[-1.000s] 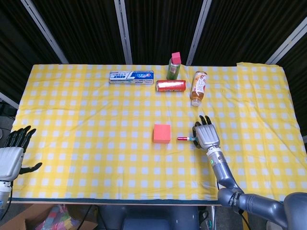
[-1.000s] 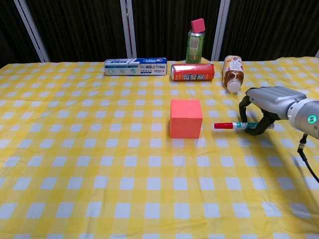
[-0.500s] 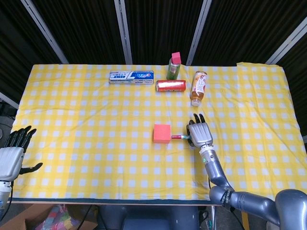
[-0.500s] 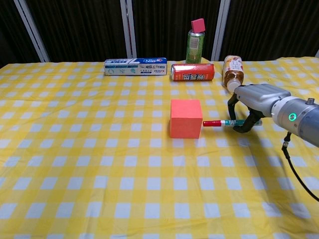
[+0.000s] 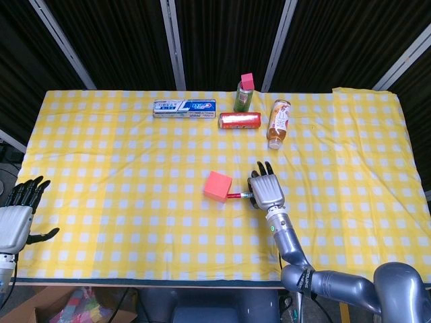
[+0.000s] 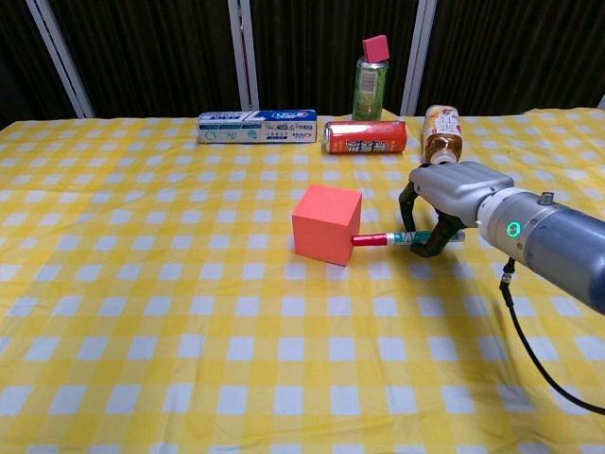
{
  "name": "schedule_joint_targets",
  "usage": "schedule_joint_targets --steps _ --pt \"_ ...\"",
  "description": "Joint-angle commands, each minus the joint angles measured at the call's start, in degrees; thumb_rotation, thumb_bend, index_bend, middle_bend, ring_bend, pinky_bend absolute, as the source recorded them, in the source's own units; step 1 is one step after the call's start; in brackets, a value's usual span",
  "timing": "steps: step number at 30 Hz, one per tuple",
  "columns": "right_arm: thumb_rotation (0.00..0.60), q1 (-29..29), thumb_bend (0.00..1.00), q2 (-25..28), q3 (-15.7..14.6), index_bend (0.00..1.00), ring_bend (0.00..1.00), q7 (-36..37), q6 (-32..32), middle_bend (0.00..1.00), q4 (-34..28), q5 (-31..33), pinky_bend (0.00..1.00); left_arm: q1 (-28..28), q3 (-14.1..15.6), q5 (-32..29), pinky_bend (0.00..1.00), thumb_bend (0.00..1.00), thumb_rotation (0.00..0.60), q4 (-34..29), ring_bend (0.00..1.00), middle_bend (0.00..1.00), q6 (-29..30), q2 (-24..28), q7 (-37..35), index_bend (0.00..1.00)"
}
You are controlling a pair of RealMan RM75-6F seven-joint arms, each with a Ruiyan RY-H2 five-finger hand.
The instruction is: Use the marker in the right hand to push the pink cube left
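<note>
The pink cube (image 5: 217, 186) (image 6: 327, 224) sits near the middle of the yellow checked table, turned at an angle. My right hand (image 5: 267, 191) (image 6: 443, 198) is just right of it and grips a marker (image 5: 238, 196) (image 6: 382, 239) that lies level, its red tip touching the cube's right face. My left hand (image 5: 17, 217) hangs off the table's front left corner, fingers spread, holding nothing; it shows only in the head view.
Along the far side lie a toothpaste box (image 5: 184, 108) (image 6: 256, 126), a red can on its side (image 5: 239, 120) (image 6: 365, 137) and a tipped bottle (image 5: 278, 124) (image 6: 441, 134). A green spray can with a pink cap (image 5: 244, 93) (image 6: 371, 78) stands behind the red can.
My right hand moved left with the marker until its tip met the cube. The cube then slid left and rotated. The left hand stayed still.
</note>
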Motion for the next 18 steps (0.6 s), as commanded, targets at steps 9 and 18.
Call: schedule_joint_targets --steps 9,18 --pt "0.600 0.9 0.45 -1.0 0.4 0.74 0.01 -3.1 2.4 0.31 0.1 1.3 0.06 0.0 0.0 -0.2 0.03 0.00 0.600 -0.2 0.00 0.00 -0.1 0.2 -0.6 0.06" --pt "0.600 0.1 0.45 0.5 0.2 0.74 0.01 -5.3 3.9 0.31 -0.7 3.3 0.06 0.0 0.0 -0.2 0.03 0.00 0.600 -0.4 0.00 0.00 -0.1 0.3 -0.4 0.06"
